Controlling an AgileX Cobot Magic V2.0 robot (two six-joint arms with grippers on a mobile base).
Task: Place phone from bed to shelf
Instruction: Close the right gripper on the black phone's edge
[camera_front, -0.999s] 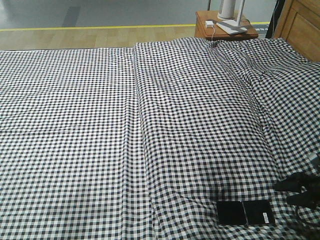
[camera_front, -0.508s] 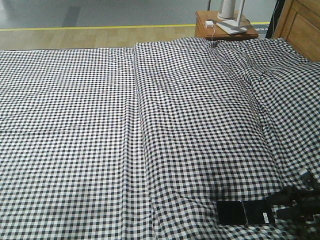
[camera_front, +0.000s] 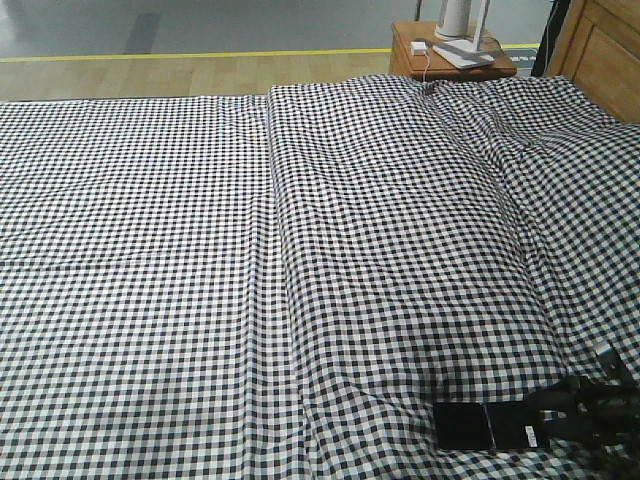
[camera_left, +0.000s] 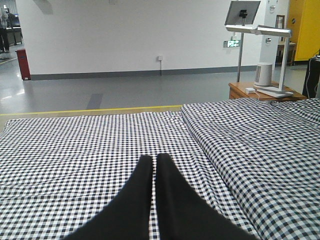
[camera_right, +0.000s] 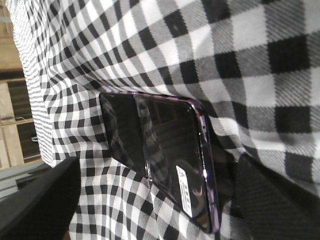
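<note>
Task is barely begun. The phone (camera_front: 490, 425) lies flat on the bed (camera_front: 200, 250), at approx. 5 o'clock in the front view and close to the frame's lower edge. It's not lifted and not gripped. Left to do: close on it, lift, carry, and set it on the shelf. No view shows the shelf, so the base prob. has to turn or drive before placing.

The right gripper (camera_front: 548, 410) sits low over the sheet at the phone's 3 o'clock, w/ fingers aimed toward 9 o'clock at the sticker end. Its jaws are apart. In the right wrist cam one black finger (camera_right: 35, 205) shows at the phone's 8 o'clock. The dark mass at 4 o'clock is prob. the other finger, though that corner is too murky to be sure. The phone's sticker end lies between them w/ checked cloth visible either side, so I judge it lined up but not yet clamped.

The left gripper (camera_left: 153, 162) hangs over the sheet w/ fingers pressed together and nothing between them, pointing toward 12 o'clock across the bed. The phone isn't in its cam, so this arm has no part in the pick.
</note>
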